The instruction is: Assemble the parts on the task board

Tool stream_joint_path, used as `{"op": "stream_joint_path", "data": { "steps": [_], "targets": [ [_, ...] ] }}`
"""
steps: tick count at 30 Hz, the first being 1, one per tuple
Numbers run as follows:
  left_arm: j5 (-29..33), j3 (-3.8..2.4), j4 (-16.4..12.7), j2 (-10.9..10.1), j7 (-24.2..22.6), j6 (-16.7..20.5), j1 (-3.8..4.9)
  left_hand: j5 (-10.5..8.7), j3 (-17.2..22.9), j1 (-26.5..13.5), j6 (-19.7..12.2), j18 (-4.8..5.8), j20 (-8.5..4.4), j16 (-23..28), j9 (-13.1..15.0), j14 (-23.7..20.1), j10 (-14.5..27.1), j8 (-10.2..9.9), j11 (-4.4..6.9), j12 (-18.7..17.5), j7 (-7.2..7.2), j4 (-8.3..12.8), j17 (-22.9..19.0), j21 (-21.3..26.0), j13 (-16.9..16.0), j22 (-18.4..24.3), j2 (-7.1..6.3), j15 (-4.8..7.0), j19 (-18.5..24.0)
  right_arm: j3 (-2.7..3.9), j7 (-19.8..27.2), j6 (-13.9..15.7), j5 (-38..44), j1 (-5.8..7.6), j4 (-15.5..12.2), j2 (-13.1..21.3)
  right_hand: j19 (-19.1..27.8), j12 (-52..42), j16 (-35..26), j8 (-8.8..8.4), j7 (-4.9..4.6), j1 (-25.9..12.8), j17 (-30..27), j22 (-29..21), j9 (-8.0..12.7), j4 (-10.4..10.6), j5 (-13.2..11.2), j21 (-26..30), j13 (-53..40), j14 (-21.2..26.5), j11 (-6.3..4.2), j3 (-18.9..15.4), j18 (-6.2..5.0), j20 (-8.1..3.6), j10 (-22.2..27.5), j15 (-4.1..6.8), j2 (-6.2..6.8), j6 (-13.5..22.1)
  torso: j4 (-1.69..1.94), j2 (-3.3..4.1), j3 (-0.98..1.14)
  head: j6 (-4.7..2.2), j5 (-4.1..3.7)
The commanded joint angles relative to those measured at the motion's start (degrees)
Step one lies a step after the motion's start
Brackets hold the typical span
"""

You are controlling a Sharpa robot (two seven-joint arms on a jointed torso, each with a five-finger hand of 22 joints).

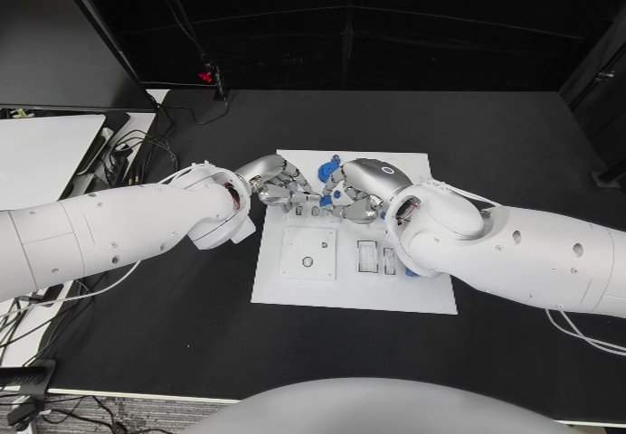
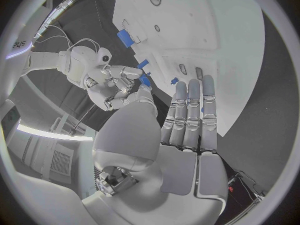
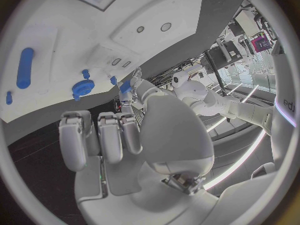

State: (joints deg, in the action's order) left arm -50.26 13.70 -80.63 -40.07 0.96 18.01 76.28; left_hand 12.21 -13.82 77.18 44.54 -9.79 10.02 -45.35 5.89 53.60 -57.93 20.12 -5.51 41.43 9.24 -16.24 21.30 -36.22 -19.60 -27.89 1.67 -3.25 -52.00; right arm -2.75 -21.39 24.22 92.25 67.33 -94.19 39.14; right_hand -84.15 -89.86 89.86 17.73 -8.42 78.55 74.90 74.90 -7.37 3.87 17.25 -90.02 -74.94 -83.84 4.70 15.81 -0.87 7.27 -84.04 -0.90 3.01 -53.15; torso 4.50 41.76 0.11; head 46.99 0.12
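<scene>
left hand [image 1: 277, 185]: fingers straight, apart, holding nothing | right hand [image 1: 350, 192]: pinches blue part [image 2: 145, 80] | both over board [image 1: 300, 289], 12 o'clock end

Flat white matt plastic task board [image 1: 300, 285], small blue plastic parts [image 3: 25, 67], shiny silver metal-look hands [image 1: 277, 185], matt black table [image 1: 508, 136].
</scene>
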Motion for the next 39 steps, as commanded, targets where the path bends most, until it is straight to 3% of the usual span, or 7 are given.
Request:
{"op": "stream_joint_path", "data": {
  "steps": [1,12,39],
  "targets": [
    [0.2,-0.04,0.1,0.1,0.5,-0.7,0.03,0.59,0.4,1.0,-0.4,-0.67,-0.02,0.3,0.1,0.2,0.2,0.2,0.14,-0.3,-0.08,-0.1,0.1,0.4,0.1,-0.1,-0.04,-0.10,-0.3,0.05,0.6,1.5,0.1,0.11,-0.3,0.1,-5.9,-0.1,0.1,-0.27,-0.11,-0.6,15.1,15.1,-0.1,-0.2,-0.2,0.0,-15.1,-6.2,-0.20,0.3,0.87,-0.35,-6.0,0.33,0.10,-0.3,-0.05,0.00,0.00,0.03,0.03],
    [0.2,-0.04,0.4,0.3,0.9,-0.8,0.00,1.48,0.6,1.7,-0.4,-0.67,-0.05,0.3,0.1,0.2,0.2,0.2,0.19,-0.5,-0.13,-0.2,0.1,0.4,0.2,-0.1,0.15,-0.07,-0.3,0.05,0.8,1.6,0.1,0.10,-0.4,0.2,-5.9,-0.1,0.1,-0.49,0.07,-0.4,15.1,15.1,0.0,-0.3,-0.1,0.0,-15.1,-6.2,-0.33,0.4,0.87,-0.34,-6.0,0.30,-0.10,-1.2,0.01,0.01,0.01,0.04,-0.01],
    [0.2,-0.04,1.0,1.0,1.3,-1.9,-0.04,1.54,0.6,1.7,-0.5,-0.66,-0.05,0.3,0.1,0.2,0.2,0.2,0.18,-0.5,-0.11,-0.3,0.1,0.4,0.2,-0.1,0.16,-0.07,-0.3,0.04,1.1,2.4,-0.3,0.10,-0.8,0.0,-5.9,-0.1,0.1,-0.78,0.07,-0.4,15.1,15.1,0.1,-0.4,-0.1,0.0,-15.1,-6.2,-0.35,0.4,0.87,-0.36,-6.0,0.34,0.07,-1.3,0.00,0.02,-0.02,0.40,-0.04]
  ]
}}
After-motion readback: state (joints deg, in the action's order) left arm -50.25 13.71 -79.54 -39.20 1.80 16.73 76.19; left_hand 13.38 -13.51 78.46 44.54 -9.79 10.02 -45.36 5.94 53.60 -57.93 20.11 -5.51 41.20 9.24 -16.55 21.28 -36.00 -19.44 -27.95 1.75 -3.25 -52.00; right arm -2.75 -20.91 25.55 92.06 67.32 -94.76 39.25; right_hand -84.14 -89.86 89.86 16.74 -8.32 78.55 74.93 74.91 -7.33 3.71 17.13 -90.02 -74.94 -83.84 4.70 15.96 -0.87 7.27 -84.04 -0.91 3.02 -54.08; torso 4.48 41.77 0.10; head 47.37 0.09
